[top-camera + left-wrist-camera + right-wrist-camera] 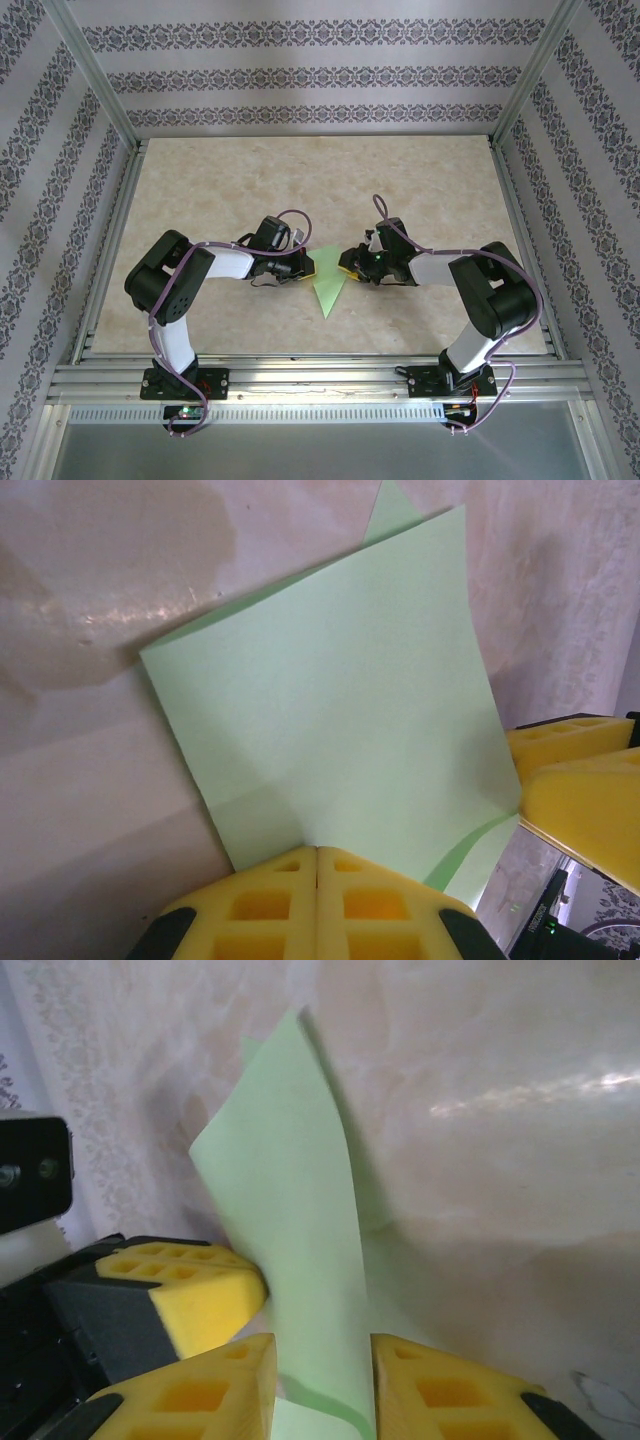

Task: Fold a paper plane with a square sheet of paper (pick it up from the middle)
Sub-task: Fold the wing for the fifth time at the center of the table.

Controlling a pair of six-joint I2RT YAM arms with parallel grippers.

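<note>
Items counted: one sheet of paper (328,292), two arms, two grippers, each with two yellow foam fingers.

Location: in the top view the pale green sheet lies just below the centre of the frame on the beige table (200,190). It is partly folded and reads as a triangle with its tip pointing toward the bottom edge. It sits between the two grippers, which face each other across it.

Left gripper (306,268): in the left wrist view the fingers (270,900) are pressed together at bottom centre, pressing down on the sheet. The paper rises from them as a raised flap across the middle of the frame.

Right gripper (350,266): in the right wrist view the jaws stand narrowly apart at the bottom of the frame. An upright fold of the sheet passes through the gap, close against the right-hand finger (440,1390). It is not pinched.
</note>
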